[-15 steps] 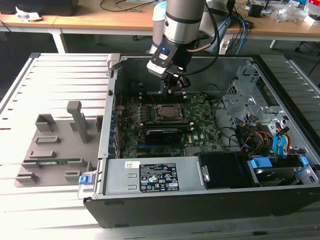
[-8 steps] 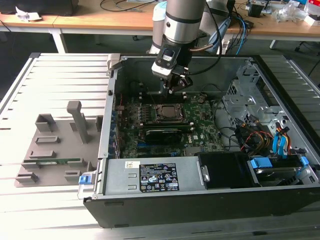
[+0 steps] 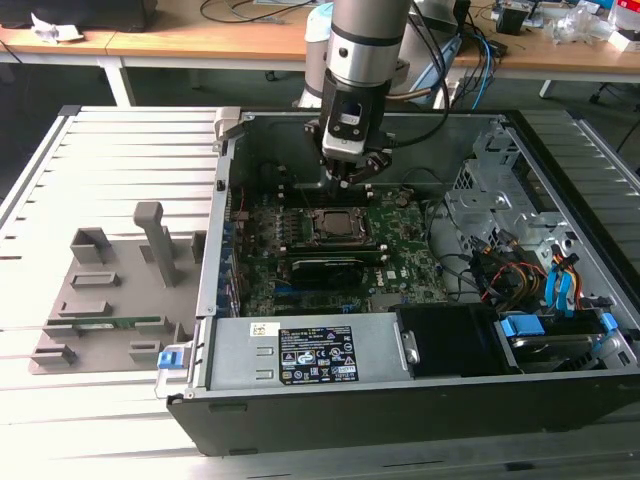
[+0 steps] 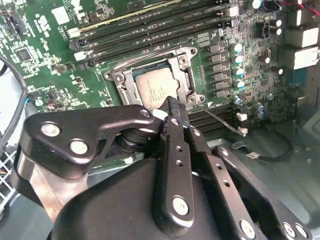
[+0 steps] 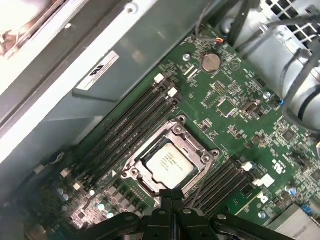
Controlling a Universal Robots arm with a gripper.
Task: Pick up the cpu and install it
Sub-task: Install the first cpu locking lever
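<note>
Silver-grey cpu (image 5: 169, 163) with pale rim; green motherboard (image 5: 240, 125); black memory slots (image 5: 127, 127); black gripper (image 4: 170, 112); grey ribbed table (image 3: 110, 190); blue clips (image 3: 522, 326).

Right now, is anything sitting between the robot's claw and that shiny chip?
No. In the first wrist view the gripper hangs over the cpu in its socket, nothing between.

One cpu (image 5: 169, 164) seated in one socket (image 5: 186, 138) directly below one gripper (image 5: 170, 197); one coin cell (image 5: 210, 61) beyond.
</note>
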